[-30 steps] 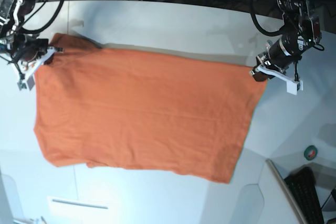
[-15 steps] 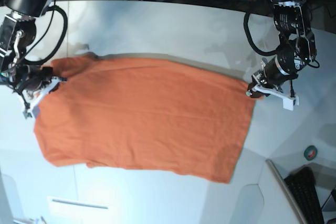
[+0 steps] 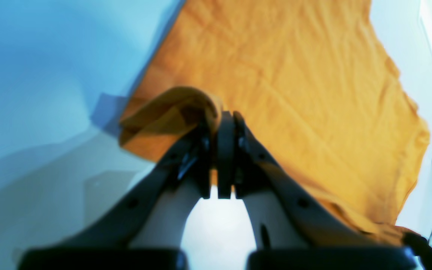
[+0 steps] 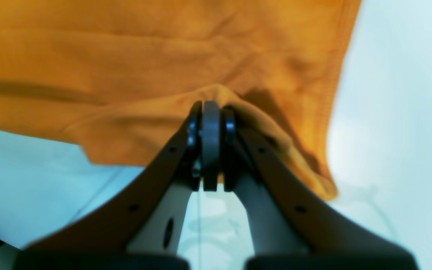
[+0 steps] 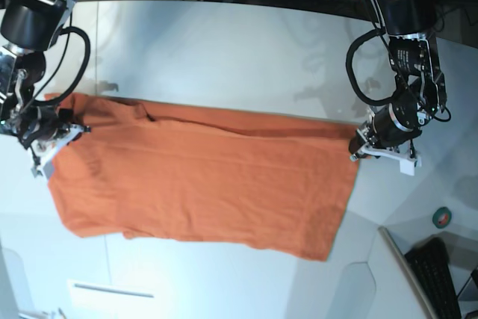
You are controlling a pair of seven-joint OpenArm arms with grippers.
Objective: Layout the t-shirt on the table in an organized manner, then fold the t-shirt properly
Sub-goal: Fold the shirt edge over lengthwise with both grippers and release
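The t-shirt is lying spread across the middle of the white tabletop, its far long edge running from the left of the frame to the right and folding over slightly toward the near edge. At the right of the base view, the left end effector is pinching that far edge at the shirt's right corner; the left wrist view is showing its jaws closed on a bunched fold of orange cloth. At the left of the base view, the right end effector is clamping the opposite corner, and its wrist view is showing the jaws shut on a ridge of fabric near the stitched hem.

The cloth is looking thin, light and limp, so it is likely draping and wrinkling wherever it is unsupported. Corners and hem seams are probably the firmest places to take hold.

Bare tabletop is opening up in the upper half of the frame. At the lower right, the tabletop edge, a green tape roll and a keyboard are crowding the space.
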